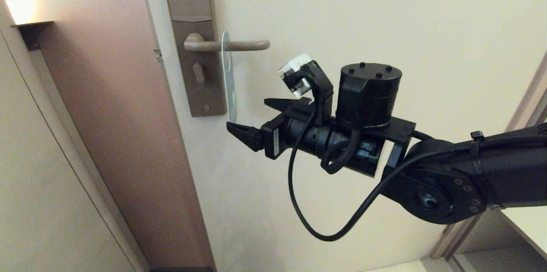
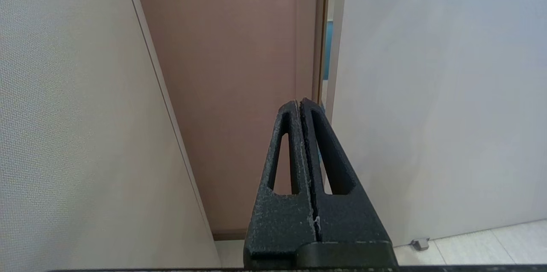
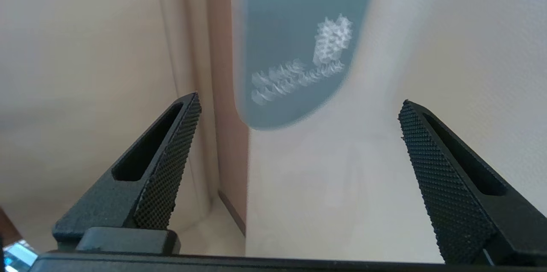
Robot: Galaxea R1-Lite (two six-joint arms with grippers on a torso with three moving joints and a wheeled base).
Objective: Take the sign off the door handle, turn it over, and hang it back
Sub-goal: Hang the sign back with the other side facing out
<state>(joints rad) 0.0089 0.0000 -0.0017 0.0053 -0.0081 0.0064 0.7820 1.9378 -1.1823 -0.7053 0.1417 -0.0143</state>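
The sign (image 1: 228, 80) hangs on the door handle (image 1: 245, 45), seen edge-on in the head view, its lower end near the bottom of the brown-grey backplate (image 1: 194, 50). In the right wrist view the sign's (image 3: 295, 50) blue face with white lettering is turned to the camera. My right gripper (image 1: 247, 113) is open just beside and below the sign's lower end, and nothing lies between its fingers (image 3: 171, 165). My left gripper (image 2: 299, 103) is shut and empty, low down facing the door edge; it is out of the head view.
The cream door (image 1: 363, 16) fills the middle, with the pinkish-brown jamb (image 1: 111, 105) and a pale wall (image 1: 38, 178) to its left. A small door stop (image 2: 421, 244) sits on the floor. Another frame edge (image 1: 527, 109) stands at far right.
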